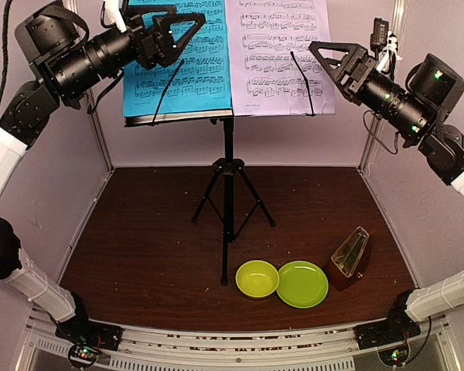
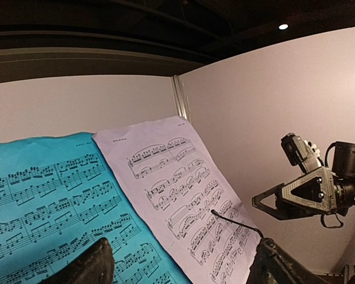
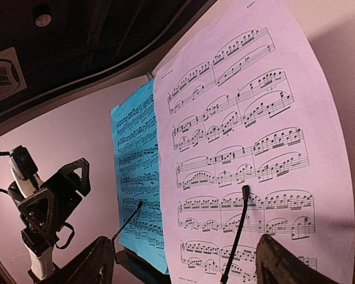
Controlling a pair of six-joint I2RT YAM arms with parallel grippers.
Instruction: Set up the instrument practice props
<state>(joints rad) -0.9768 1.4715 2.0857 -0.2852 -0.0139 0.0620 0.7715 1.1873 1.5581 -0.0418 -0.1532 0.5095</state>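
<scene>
My left jaws gaped empty before the cyan sheet (image 1: pixel 178 69); the lilac sheet (image 1: pixel 278 54) sat beside it on the stand (image 1: pixel 228 178), just left of my open right jaws. The metronome (image 1: pixel 350 259) stood on the bench (image 1: pixel 139 247) well below them, perhaps not yet placed.

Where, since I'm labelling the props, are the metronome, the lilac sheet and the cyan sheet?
metronome (image 1: pixel 349 261): top external view, on its pale front face.
lilac sheet (image 1: pixel 274 58): top external view, mid-page on the staves.
cyan sheet (image 1: pixel 197 89): top external view, lower right of the page.
</scene>
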